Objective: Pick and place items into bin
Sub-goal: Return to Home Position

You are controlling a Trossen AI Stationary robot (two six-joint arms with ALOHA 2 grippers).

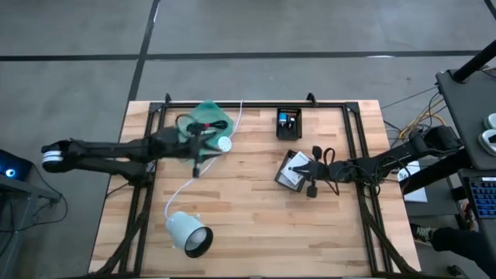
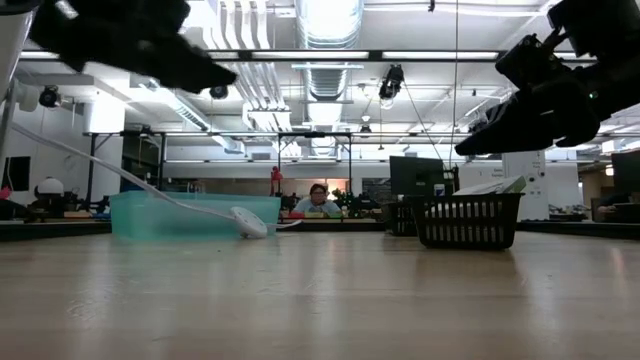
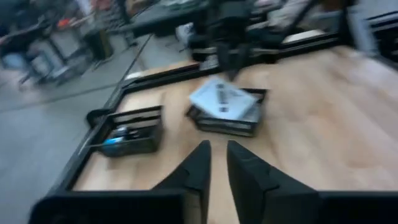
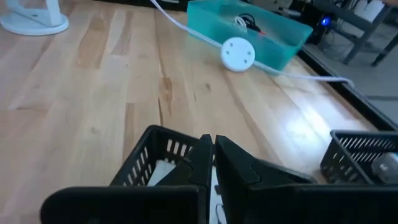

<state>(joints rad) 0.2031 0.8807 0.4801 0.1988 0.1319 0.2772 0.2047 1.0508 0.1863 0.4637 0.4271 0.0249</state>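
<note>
Two white printed cards (image 1: 293, 172) lie in a black mesh basket (image 1: 284, 180) right of the table's middle; it also shows in the low view (image 2: 468, 222). My right gripper (image 4: 212, 146) is shut, hanging in the air over this basket's right rim (image 1: 308, 169). My left gripper (image 3: 218, 155) is open by a narrow gap and empty, raised above the table's left middle (image 1: 198, 164). A teal bin (image 1: 208, 116) at the far left holds a black coiled cable (image 4: 244, 23). A second black basket (image 1: 288, 122) at the far middle holds small items.
A long white cord with a round white disc (image 1: 224, 143) runs from the teal bin toward a large white lamp-like cylinder (image 1: 188, 233) lying near the front left. A black frame (image 1: 256, 103) edges the table. A person (image 2: 318, 200) sits in the room beyond.
</note>
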